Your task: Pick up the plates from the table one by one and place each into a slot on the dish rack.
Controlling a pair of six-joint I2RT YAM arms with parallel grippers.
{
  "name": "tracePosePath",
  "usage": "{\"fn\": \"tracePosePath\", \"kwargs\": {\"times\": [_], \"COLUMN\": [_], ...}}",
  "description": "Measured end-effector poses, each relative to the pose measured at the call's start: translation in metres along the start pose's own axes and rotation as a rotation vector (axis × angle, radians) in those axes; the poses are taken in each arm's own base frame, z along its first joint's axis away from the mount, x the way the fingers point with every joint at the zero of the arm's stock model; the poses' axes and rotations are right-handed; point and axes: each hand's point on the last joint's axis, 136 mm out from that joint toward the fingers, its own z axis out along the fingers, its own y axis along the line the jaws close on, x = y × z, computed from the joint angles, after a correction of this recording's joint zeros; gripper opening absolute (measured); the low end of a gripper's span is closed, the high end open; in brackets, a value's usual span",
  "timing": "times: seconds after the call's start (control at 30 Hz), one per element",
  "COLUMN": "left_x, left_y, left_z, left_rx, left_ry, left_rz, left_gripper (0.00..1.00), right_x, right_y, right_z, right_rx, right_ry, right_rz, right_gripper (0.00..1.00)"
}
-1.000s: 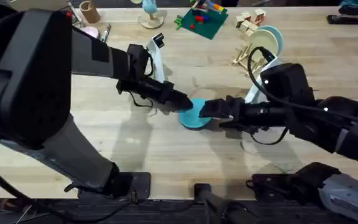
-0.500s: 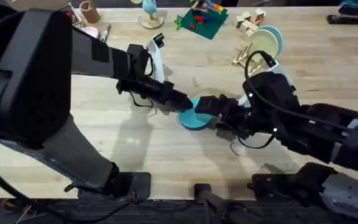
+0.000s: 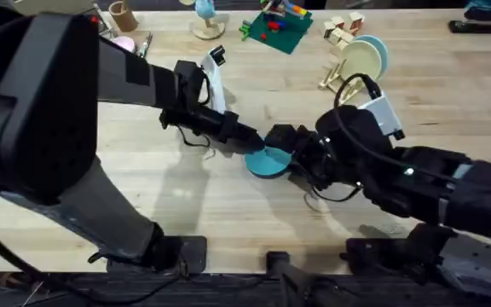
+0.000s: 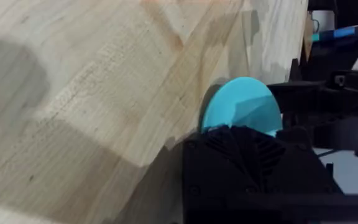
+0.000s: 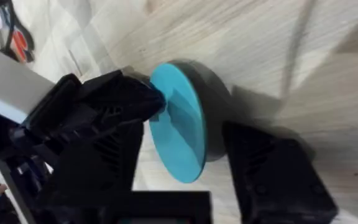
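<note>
Clearly the risk here lies in the handover: the small round turquoise plastic plate is tipped up on its edge on the large pale-plank wooden surface, with the left pincer pinching one side of its rim and the right pincer spread, one finger on each face of the plate, not visibly clamped. If the left pincer lets go before the right one has closed, the plate would likely fall flat again or roll off on its edge. If both pull at once, the smooth thin rim could slip out of either grip. The two pincers sit very close together at the plate, so a small misjudged move could knock them against each other and jolt the plate loose.

The plate itself is a thin, flat, even turquoise disc with a low rim, its lower edge touching the surface. It looks light and slick, so I judge that a grip on the rim alone holds it weakly.

The small light-wood dish rack with upright pegs stands well beyond the plate toward the far right, already holding a cream-yellow round plate in a slot. The turquoise plate must still be carried there without swinging into that one.
</note>
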Motion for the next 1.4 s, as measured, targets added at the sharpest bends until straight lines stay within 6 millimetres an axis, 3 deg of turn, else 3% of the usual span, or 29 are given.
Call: {"fn": "tracePosePath", "kwargs": {"times": [0.13,0.47,0.6,1.13,1.4], "left_x": [0.000,0.000,-0.004,-0.004,-0.015], "left_y": [0.000,0.000,0.001,0.003,-0.010], "left_z": [0.000,0.000,-0.003,-0.010,-0.028], "left_rx": [0.000,0.000,0.002,-0.049,-0.163], "left_ry": [0.000,-0.002,-0.018,0.040,0.094], "left_rz": [0.000,0.001,0.003,-0.068,-0.046], "left_gripper": [0.039,0.039,0.039,0.039,0.040], "right_x": [0.000,0.003,0.003,0.001,-0.020], "right_y": [0.002,0.003,0.011,0.018,0.016], "right_z": [0.008,0.016,0.013,0.009,-0.015], "right_rx": [-0.005,-0.007,-0.039,-0.071,-0.075], "right_ry": [0.000,0.012,0.013,0.004,-0.051], "right_rz": [0.012,0.024,0.027,0.000,-0.077], "right_gripper": [0.711,0.155,0.048,0.034,0.034]}}
